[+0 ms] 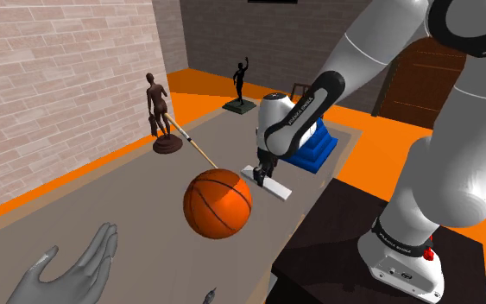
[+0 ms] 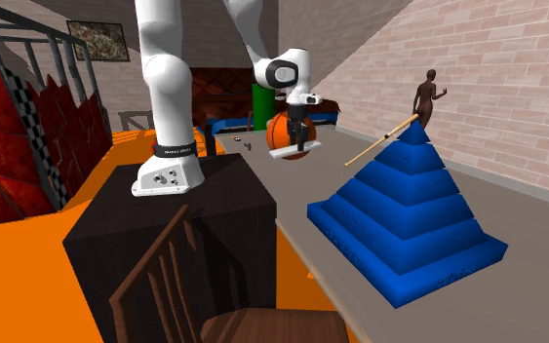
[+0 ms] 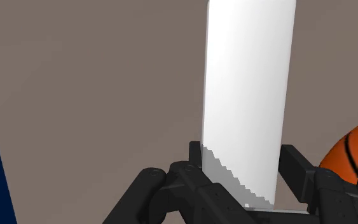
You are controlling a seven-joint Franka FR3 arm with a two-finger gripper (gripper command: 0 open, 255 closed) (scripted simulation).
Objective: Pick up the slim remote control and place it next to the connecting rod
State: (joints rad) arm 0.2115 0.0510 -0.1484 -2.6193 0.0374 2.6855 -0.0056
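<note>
Pincer (image 3: pixel 242 167) clamped on the white remote (image 3: pixel 247 83) near one end — most of it juts out beyond the fingers, ball (image 1: pixel 218 202) just beside — so it should lift straight and swing slowly, lest the overhang twist in the grip or clip the ball.

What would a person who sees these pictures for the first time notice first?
Probably the orange basketball in the middle of the table, beside the black gripper, which clasps a flat white remote. In the second exterior view, a big blue stepped pyramid stands in the foreground.
</note>
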